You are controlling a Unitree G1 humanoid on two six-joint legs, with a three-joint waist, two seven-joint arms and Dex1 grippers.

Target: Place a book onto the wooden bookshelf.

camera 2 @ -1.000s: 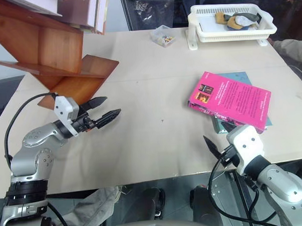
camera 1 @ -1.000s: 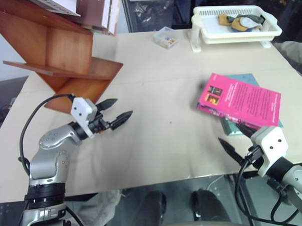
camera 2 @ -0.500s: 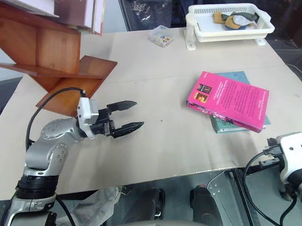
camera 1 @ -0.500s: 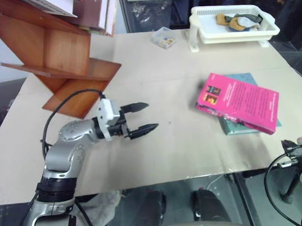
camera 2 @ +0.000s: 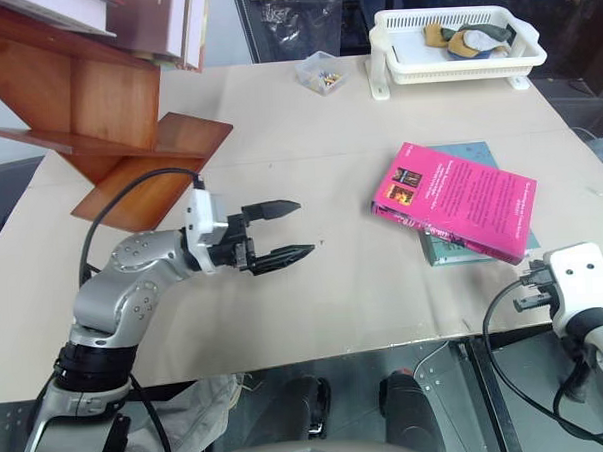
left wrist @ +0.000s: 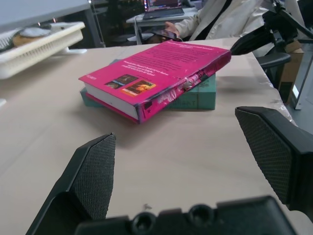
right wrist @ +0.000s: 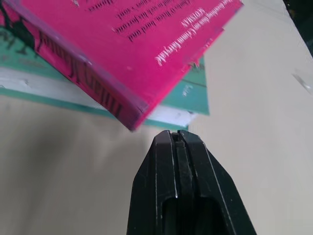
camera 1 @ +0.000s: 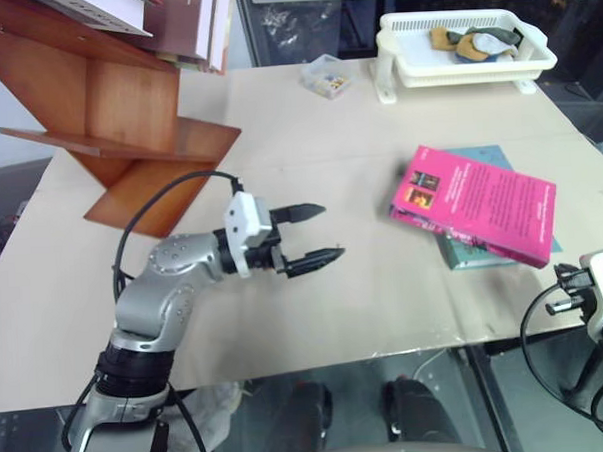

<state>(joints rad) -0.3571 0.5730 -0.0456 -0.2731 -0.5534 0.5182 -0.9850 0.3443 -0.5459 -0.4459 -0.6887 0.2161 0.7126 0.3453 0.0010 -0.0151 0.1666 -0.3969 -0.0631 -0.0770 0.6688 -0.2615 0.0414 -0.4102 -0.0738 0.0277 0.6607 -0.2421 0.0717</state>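
Broad bare stretch of beige bench between reddish-brown wooden bookshelf at far left and thick bright pink paperback book near the right edge, lying askew atop a teal-green book, white plastic basket tray at far edge. Left end effector spread wide and empty over mid-bench, aimed at the book, well apart from it. Right end effector pinched shut on nothing, tips just beside the book's near corner, not touching.

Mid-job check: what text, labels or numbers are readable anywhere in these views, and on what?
No text can be read for certain.
pink book, cover: lines of dark print, too small and blurred to read.
pink book, spine: dark lettering, blurred.
teal-green book under it, spine: faint lettering, unreadable.
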